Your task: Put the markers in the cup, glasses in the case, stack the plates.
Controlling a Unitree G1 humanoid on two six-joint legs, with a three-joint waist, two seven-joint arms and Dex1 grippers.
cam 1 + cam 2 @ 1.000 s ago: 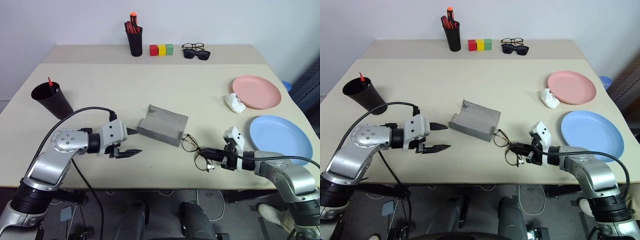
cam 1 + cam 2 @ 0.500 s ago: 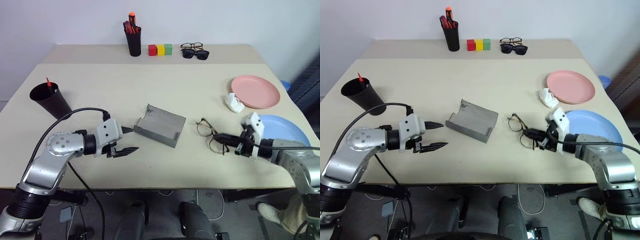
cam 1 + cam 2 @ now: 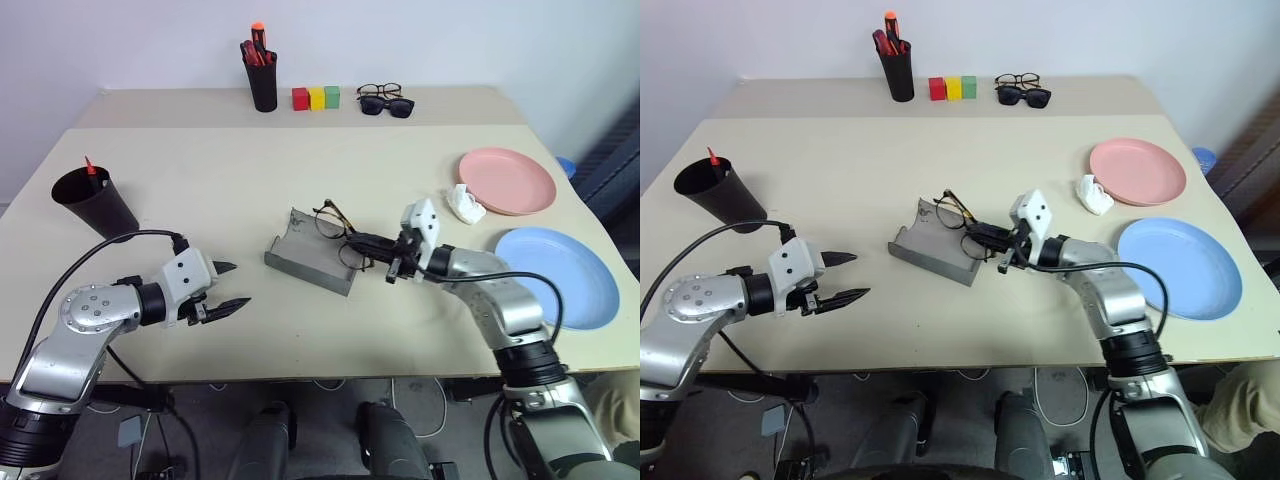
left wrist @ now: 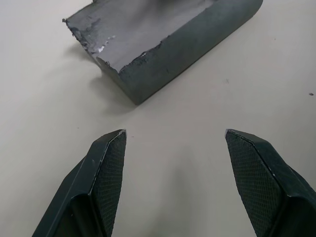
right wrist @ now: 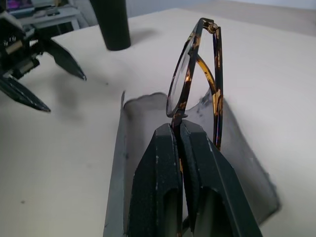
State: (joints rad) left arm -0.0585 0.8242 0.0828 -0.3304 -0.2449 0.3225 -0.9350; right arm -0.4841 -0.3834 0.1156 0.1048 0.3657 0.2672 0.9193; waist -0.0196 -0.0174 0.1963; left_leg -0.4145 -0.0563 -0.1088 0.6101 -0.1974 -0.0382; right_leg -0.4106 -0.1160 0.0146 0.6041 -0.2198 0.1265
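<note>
My right gripper [image 3: 353, 240] is shut on the bridge of the thin dark-framed glasses [image 3: 329, 219] and holds them tilted just above the open grey case [image 3: 311, 259]; the right wrist view shows the glasses [image 5: 194, 74] over the case's lining [image 5: 148, 143]. My left gripper [image 3: 229, 288] is open and holds nothing, a short way to the left of the case [image 4: 163, 34]. The black cup [image 3: 88, 203] stands at the far left with a red marker [image 3: 89, 165] in it. At the right lie the pink plate [image 3: 507, 181] and the blue plate [image 3: 558, 276], side by side.
A black pen holder [image 3: 262, 80] with markers, three coloured blocks [image 3: 315, 97] and two other pairs of glasses [image 3: 385, 99] line the table's back edge. A crumpled white tissue [image 3: 465, 204] lies beside the pink plate.
My right gripper has lifted the glasses from the front right of the table and carried them left to above the case. My left gripper has drawn back to the left, away from the case.
</note>
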